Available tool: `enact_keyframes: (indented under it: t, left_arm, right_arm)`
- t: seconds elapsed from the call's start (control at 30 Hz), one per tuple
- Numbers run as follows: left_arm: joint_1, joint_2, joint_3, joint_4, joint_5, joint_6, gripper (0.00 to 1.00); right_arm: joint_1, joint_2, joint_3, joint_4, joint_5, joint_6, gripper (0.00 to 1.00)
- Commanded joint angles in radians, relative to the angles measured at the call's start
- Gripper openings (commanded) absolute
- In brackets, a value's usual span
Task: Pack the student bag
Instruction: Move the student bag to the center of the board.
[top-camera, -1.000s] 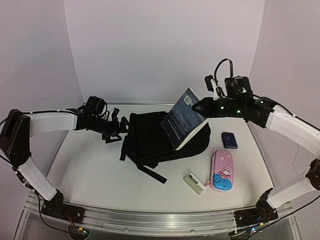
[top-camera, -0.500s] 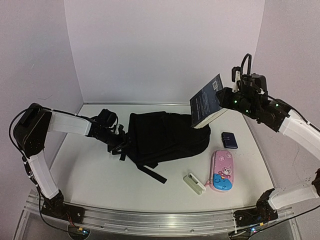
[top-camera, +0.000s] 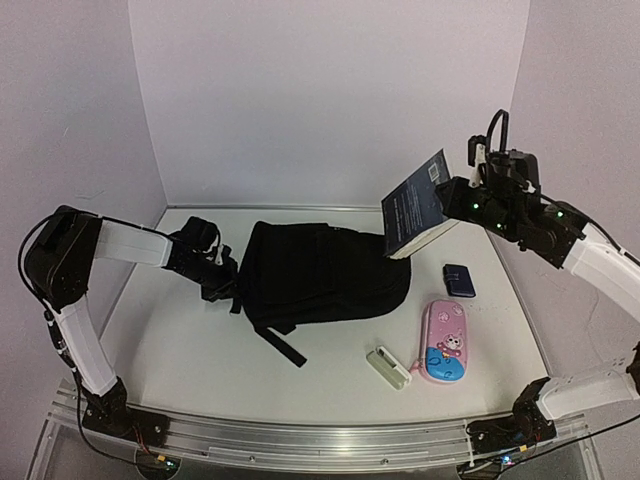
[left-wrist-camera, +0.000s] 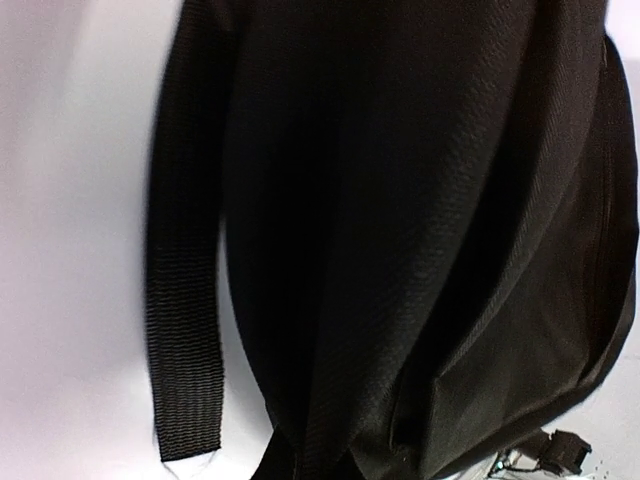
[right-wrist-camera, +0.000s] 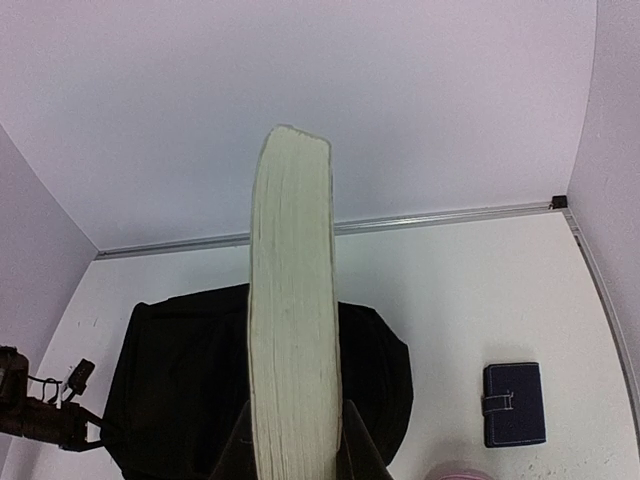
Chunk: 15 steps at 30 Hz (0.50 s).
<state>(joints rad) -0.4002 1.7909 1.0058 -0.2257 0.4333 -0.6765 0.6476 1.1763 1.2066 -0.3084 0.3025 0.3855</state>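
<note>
Black fabric student bag (top-camera: 325, 270) lies flat on the white table (top-camera: 170, 350), centre-left, with one strap (top-camera: 280, 345) trailing toward the near edge. Left gripper (top-camera: 222, 283): jaws closed, set against the bag's left edge. Whether fabric is caught between them cannot be told; its wrist view shows only black cloth. Right gripper (top-camera: 452, 198): clamped on a dark-covered book (top-camera: 412, 205), held tilted in the air above the bag's right end. Right of the bag lie a navy wallet (top-camera: 459, 280), a pink pencil case (top-camera: 445, 340) and a small white-green object (top-camera: 388, 366), all apart from it.
</note>
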Motion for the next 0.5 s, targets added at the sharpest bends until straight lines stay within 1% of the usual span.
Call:
enact_keyframes:
  t: [0.0,0.07,0.13,0.2,0.3,0.33,0.4,0.47]
  left_arm:
    - [0.167,-0.013,0.054,-0.050,-0.081,0.142,0.00]
    - [0.209,0.015,0.116,-0.076,-0.131,0.189,0.01]
    - [0.220,0.023,0.168,-0.104,-0.185,0.234,0.07]
    - [0.220,0.017,0.234,-0.151,-0.242,0.258,0.28]
    - [0.192,-0.040,0.278,-0.177,-0.312,0.296,0.66]
    - [0.163,-0.068,0.284,-0.179,-0.345,0.316,0.74]
    - [0.080,-0.112,0.300,-0.191,-0.434,0.367,0.86]
    - [-0.033,-0.136,0.326,-0.206,-0.532,0.423,0.92]
  right_arm:
    - [0.002,-0.061,0.008,0.128,0.046,0.038,0.00]
    - [0.002,-0.058,-0.002,0.125,0.071,0.047,0.00]
    - [0.001,-0.056,-0.010,0.118,0.103,0.060,0.00]
    - [0.002,-0.056,-0.017,0.105,0.145,0.070,0.00]
    - [0.002,-0.057,-0.031,0.093,0.190,0.084,0.00]
    - [0.001,-0.055,-0.037,0.092,0.200,0.089,0.00]
    - [0.001,-0.046,-0.047,0.091,0.214,0.099,0.00]
    - [-0.001,-0.033,-0.055,0.091,0.221,0.109,0.00]
